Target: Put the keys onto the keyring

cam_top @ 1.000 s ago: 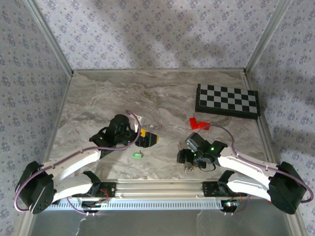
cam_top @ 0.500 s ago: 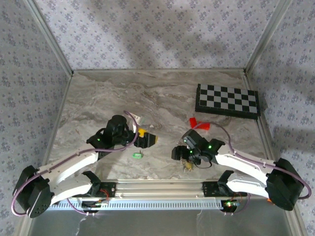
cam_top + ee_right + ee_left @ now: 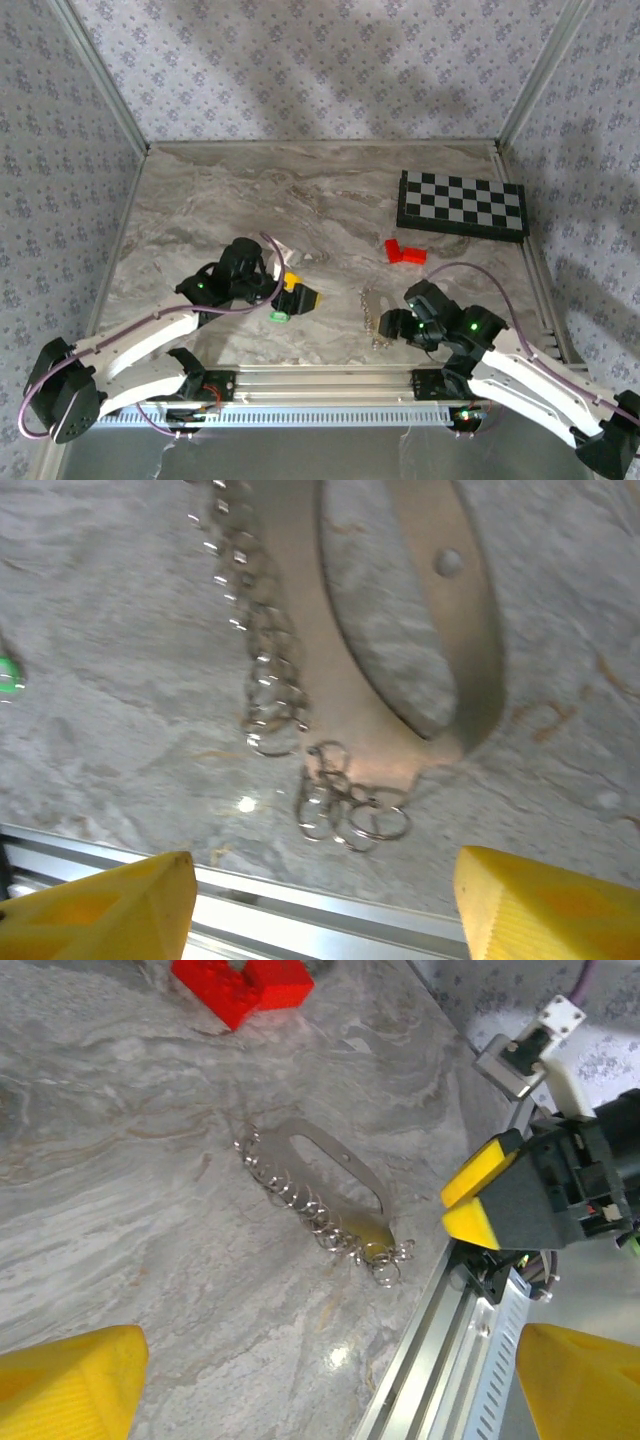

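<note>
The keyring [image 3: 372, 316] is a thin silvery loop with a string of small rings, lying flat on the marble near the front rail. It also lies in the left wrist view as the keyring [image 3: 322, 1192] and in the right wrist view as the keyring [image 3: 400, 640]. A tiny green key [image 3: 279, 316] rests on the table to its left, and the key [image 3: 8, 674] shows at the frame edge. My left gripper [image 3: 303, 296] hovers just right of the key, open and empty [image 3: 325, 1365]. My right gripper [image 3: 393, 325] stands open just right of the keyring, nothing between its fingers [image 3: 325, 895].
Two red blocks [image 3: 404, 251] lie behind the keyring, and a checkerboard [image 3: 462, 203] sits at the back right. An aluminium rail [image 3: 320, 380] runs along the near table edge, close to the keyring's ring end. Patterned walls enclose the table.
My right arm has drawn back to the right, off the keyring, which now lies uncovered on the table. My left gripper has shifted slightly nearer, towards the green key.
</note>
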Motion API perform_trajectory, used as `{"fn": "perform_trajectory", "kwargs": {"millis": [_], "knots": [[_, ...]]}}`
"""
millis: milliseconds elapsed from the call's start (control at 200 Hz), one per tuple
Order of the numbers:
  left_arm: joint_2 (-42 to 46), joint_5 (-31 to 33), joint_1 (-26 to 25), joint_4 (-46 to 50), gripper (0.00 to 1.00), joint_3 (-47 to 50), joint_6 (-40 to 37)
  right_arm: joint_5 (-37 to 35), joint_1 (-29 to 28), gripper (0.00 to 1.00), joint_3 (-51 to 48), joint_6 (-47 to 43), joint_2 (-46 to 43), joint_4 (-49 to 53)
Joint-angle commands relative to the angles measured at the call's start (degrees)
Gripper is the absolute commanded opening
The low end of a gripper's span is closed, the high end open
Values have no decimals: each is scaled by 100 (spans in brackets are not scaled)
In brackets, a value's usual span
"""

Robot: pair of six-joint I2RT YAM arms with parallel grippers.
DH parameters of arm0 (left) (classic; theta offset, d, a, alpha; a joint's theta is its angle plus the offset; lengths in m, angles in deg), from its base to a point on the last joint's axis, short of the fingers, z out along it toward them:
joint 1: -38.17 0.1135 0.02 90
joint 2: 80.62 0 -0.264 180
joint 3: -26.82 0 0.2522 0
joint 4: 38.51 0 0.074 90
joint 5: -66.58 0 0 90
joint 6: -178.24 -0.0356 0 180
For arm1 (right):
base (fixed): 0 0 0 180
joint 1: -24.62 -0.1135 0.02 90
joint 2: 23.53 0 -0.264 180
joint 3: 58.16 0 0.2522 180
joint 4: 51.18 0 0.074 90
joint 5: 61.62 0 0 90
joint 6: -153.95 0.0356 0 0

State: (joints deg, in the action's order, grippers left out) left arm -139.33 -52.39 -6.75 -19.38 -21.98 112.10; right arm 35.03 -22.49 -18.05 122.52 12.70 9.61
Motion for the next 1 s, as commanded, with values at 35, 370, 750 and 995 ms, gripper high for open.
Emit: {"fn": "perform_trajectory", "kwargs": {"millis": [35, 370, 750, 995], "knots": [[-65, -118, -132, -232, 94, -191, 40, -36, 9, 62, -234, 108, 168, 115], [89, 24, -133, -204, 93, -160, 73, 369, -150, 55, -247, -229, 1138, -839], [140, 92, -131, -211, 94, -155, 84, 493, -340, 55, -80, -231, 1972, -1641], [181, 120, -132, -228, 94, -99, 84, 546, -447, 54, 55, -199, 2376, -2114]]}}
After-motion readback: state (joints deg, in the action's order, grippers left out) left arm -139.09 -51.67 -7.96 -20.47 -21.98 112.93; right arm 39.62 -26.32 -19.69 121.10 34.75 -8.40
